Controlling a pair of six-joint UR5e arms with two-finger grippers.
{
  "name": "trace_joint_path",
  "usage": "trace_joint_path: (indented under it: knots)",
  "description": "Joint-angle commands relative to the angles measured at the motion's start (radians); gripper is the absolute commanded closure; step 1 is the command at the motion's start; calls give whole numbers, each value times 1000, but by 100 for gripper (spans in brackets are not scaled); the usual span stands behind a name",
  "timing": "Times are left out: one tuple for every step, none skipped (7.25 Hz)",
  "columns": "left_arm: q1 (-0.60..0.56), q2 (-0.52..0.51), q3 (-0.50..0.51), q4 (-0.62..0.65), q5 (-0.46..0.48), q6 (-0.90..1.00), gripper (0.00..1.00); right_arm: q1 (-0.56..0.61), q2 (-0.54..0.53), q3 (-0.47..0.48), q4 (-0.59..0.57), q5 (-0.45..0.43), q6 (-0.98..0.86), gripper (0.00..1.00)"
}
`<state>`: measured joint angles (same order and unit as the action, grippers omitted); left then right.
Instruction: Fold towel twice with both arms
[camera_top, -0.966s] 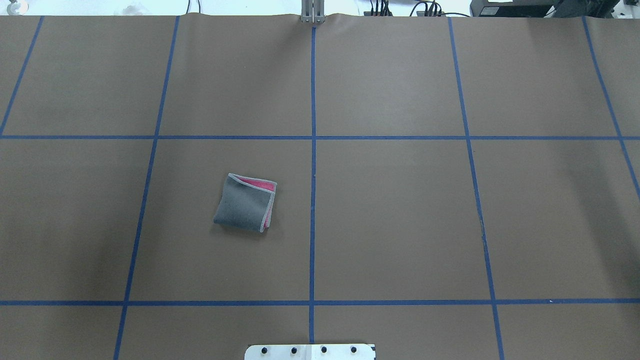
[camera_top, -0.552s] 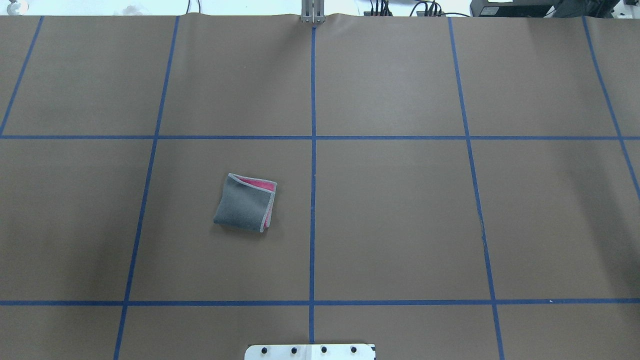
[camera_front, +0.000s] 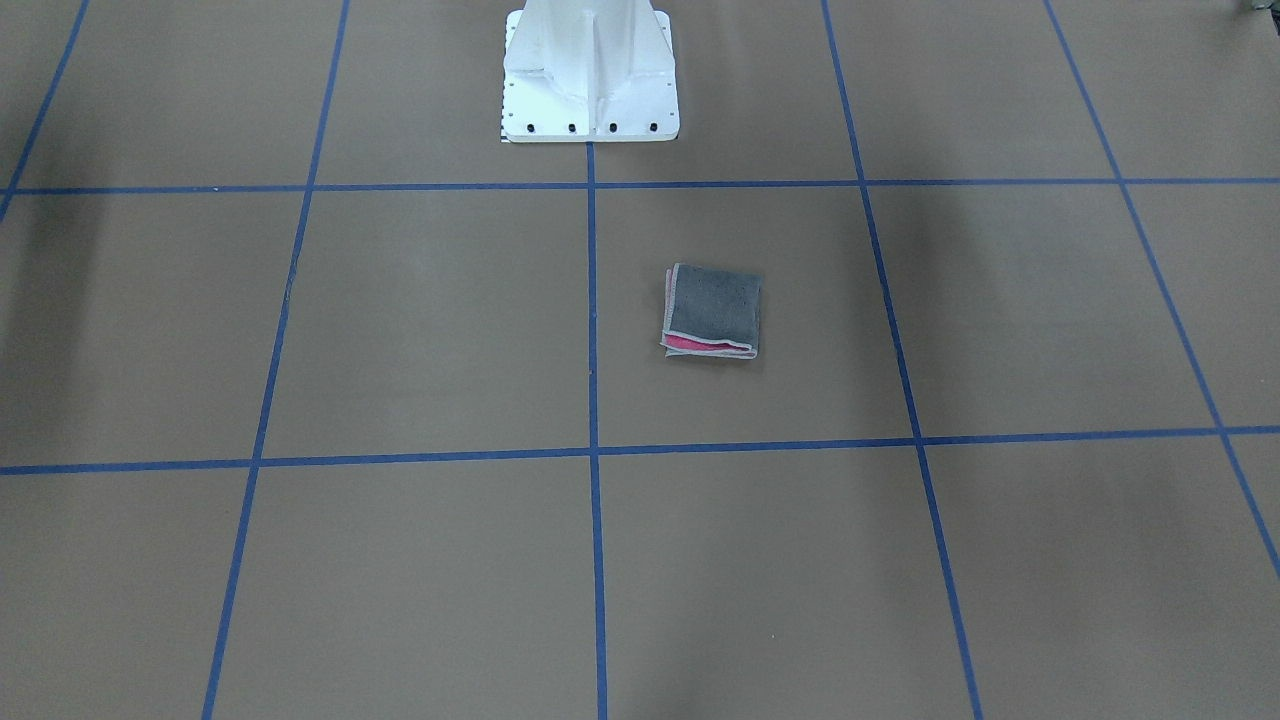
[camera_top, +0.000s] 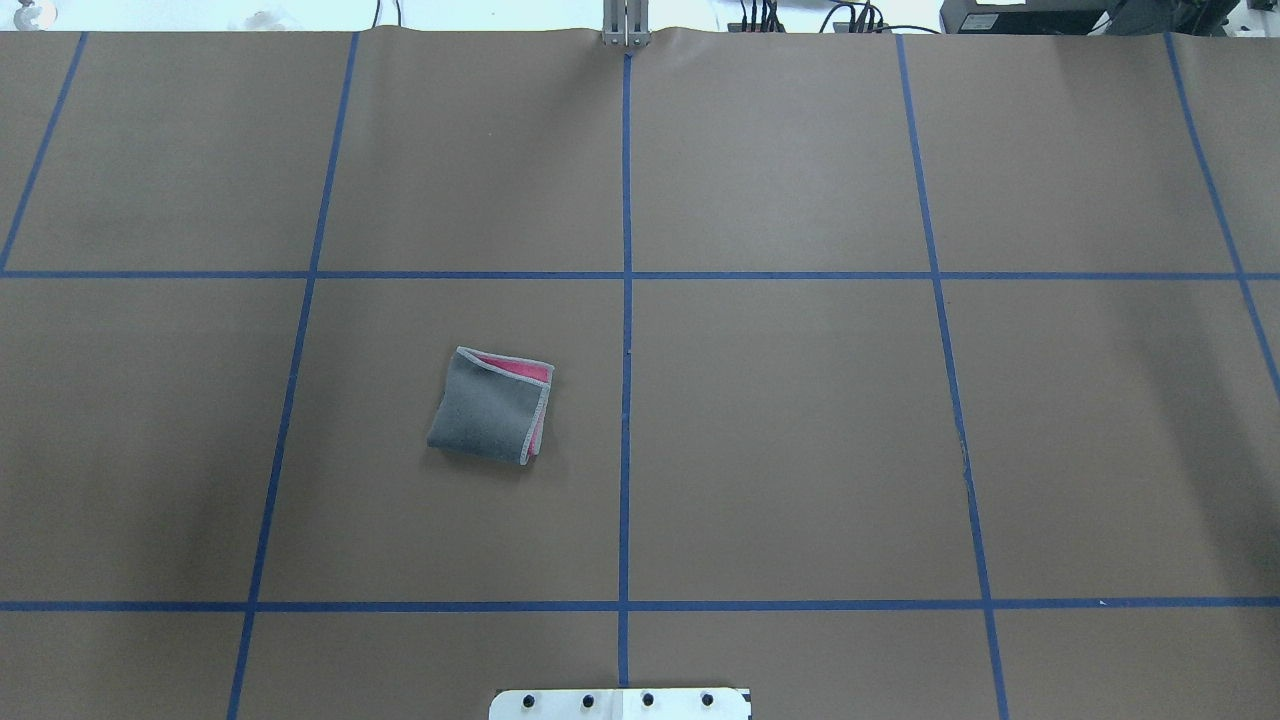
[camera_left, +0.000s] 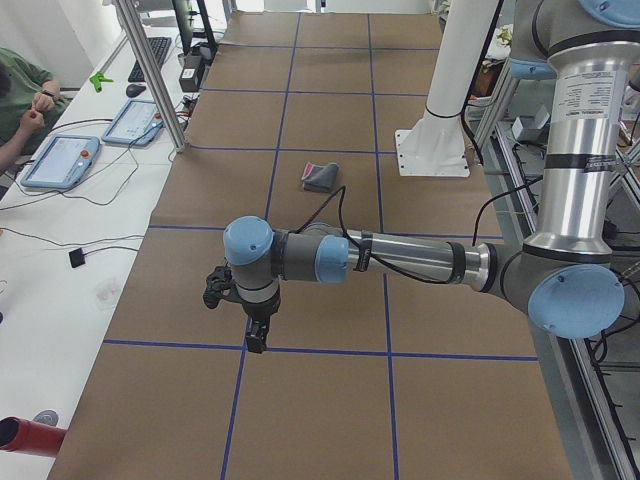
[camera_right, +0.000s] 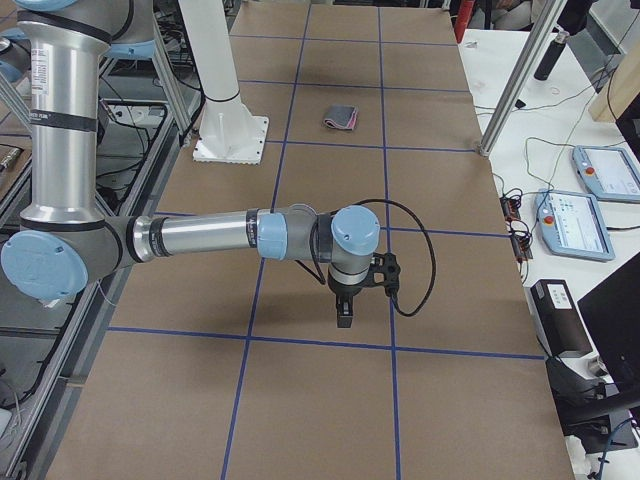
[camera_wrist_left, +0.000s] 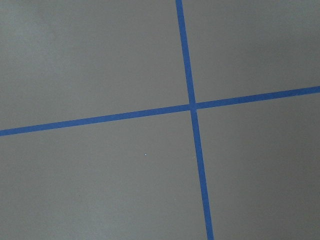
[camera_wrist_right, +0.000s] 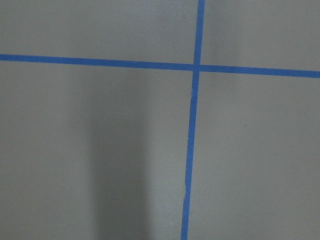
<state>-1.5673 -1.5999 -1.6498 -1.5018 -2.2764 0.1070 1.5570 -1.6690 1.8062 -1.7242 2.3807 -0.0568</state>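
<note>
The towel (camera_top: 490, 405) lies folded into a small square left of the table's centre line, dark grey face up, with pink showing along two edges. It also shows as the towel (camera_front: 712, 310), the towel (camera_left: 320, 177) and the towel (camera_right: 340, 118). Neither arm touches it. My left gripper (camera_left: 257, 335) hangs over the table's left end, far from the towel, and I cannot tell its state. My right gripper (camera_right: 344, 310) hangs over the right end, state likewise unclear. Both wrist views show only brown paper and crossing blue tape.
The white pedestal base (camera_front: 590, 70) stands at the robot's side of the table. Blue tape lines (camera_top: 626, 300) grid the brown paper. Beside the table are tablets (camera_left: 60, 160), an aluminium post (camera_left: 150, 70) and a seated person's arm (camera_left: 20, 100).
</note>
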Motion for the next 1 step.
trace_joint_path:
  knots:
    - [1,0,7,0,0,0,0,0,0,1,0,0,0,0]
